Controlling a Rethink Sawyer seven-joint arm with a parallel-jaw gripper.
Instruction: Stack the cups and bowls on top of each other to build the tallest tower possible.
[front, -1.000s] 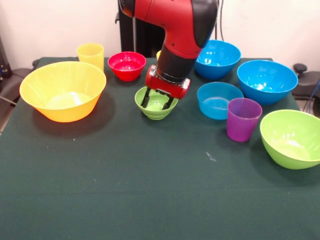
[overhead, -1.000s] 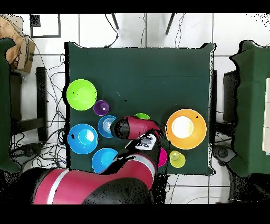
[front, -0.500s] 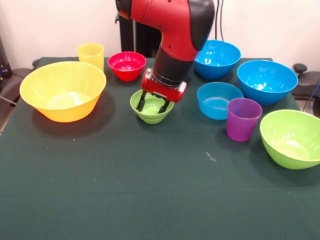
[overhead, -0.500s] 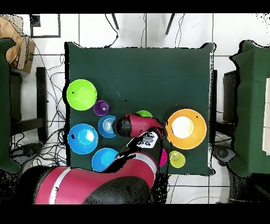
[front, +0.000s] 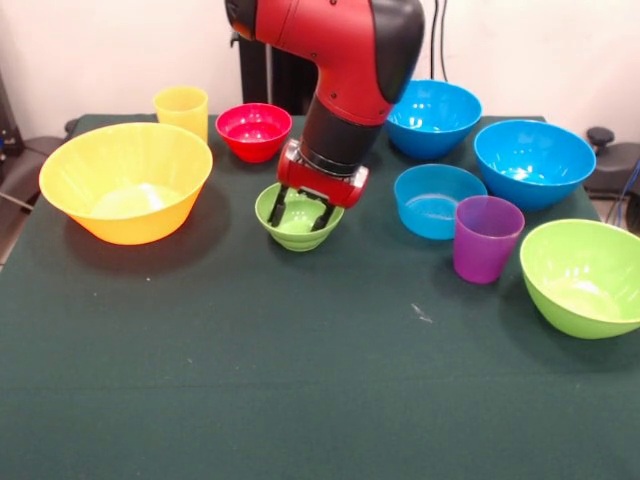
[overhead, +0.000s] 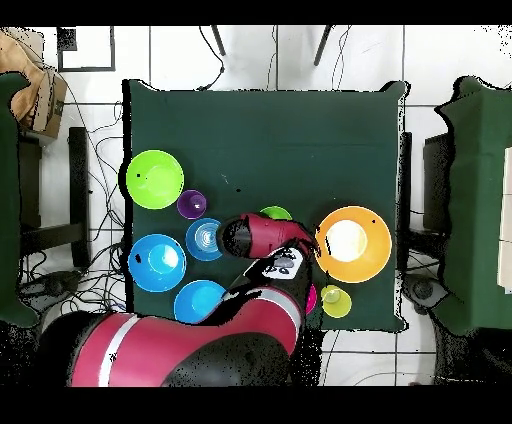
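Gripper (front: 298, 213): fingers down inside small green bowl (front: 288, 232), apparently spread against its wall. Bowl: just right of orange bowl (front: 125, 180). Advised: keep sliding bowl across table with open fingers.

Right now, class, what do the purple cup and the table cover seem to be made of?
Purple cup: likely plastic, glossy and translucent, since light shows through its wall. Table cover: looks like dark green cloth or felt, matte, with no shine and a few pale specks of lint.
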